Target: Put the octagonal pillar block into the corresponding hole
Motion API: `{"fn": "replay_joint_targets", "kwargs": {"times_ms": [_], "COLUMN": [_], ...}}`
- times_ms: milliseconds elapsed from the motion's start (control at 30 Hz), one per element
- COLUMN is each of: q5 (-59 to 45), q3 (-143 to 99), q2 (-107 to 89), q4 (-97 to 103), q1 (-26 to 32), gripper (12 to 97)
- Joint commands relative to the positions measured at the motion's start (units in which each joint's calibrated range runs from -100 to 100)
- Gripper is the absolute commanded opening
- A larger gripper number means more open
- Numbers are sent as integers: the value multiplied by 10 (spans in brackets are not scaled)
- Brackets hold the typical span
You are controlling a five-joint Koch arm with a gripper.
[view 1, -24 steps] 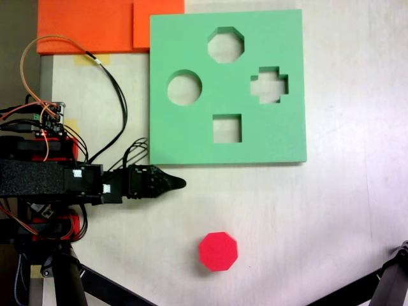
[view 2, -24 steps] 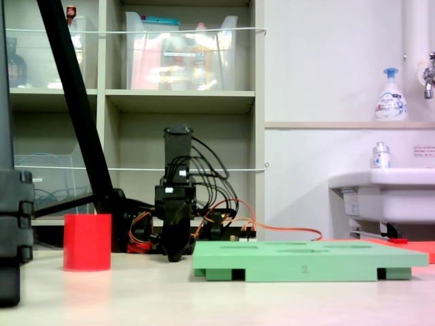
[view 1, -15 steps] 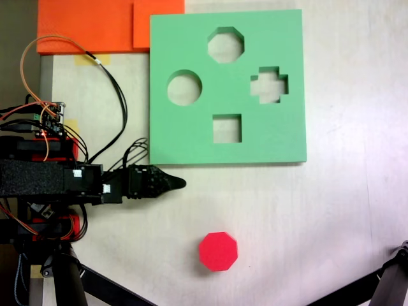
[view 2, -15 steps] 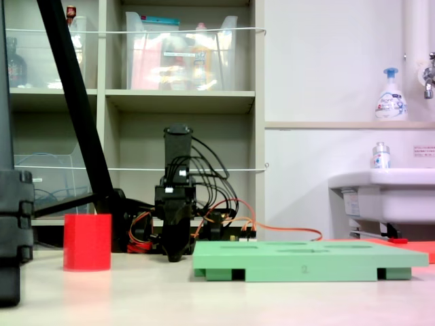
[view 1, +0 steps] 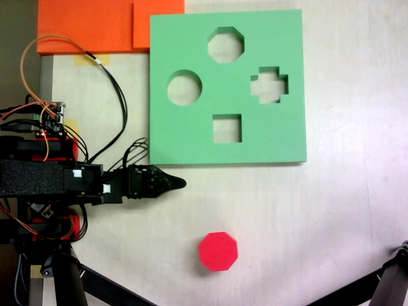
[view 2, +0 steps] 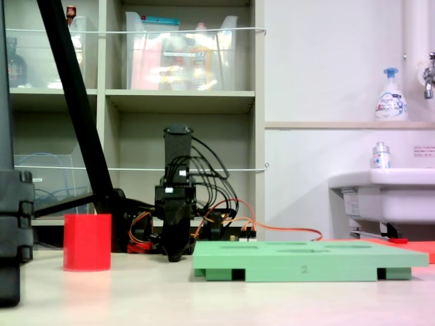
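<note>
The red octagonal pillar block (view 1: pixel 218 250) stands upright on the pale table, low in a fixed view from above, and shows as a red cylinder-like block (view 2: pixel 87 242) at the left of the side view. The green foam board (view 1: pixel 191 137) lies above it, with the eight-sided corresponding hole (view 1: pixel 225 44) near its top edge. My gripper (view 1: pixel 180 183) lies just below the board's lower left corner, pointing right, its black jaws partly open with nothing between them. It stands well apart from the block, up and to the left of it. From the side the gripper (view 2: pixel 176 256) points down at the table.
The board also has a round (view 1: pixel 184 87), a cross-shaped (view 1: pixel 269 85) and a square cutout (view 1: pixel 227 128). Orange foam sheets (view 1: pixel 95 25) lie at the top left. Wires and a circuit board (view 1: pixel 52 118) sit by the arm's base. Black tripod legs (view 1: pixel 376 287) cross the lower corners.
</note>
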Motion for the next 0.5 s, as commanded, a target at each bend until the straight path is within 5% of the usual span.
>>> {"fn": "replay_joint_targets", "kwargs": {"times_ms": [0, 467], "q5": [-1, 265], "q3": [-12, -12], "q2": [-4, -4], "q4": [-46, -3], "q1": [0, -50], "gripper": [491, 454]}}
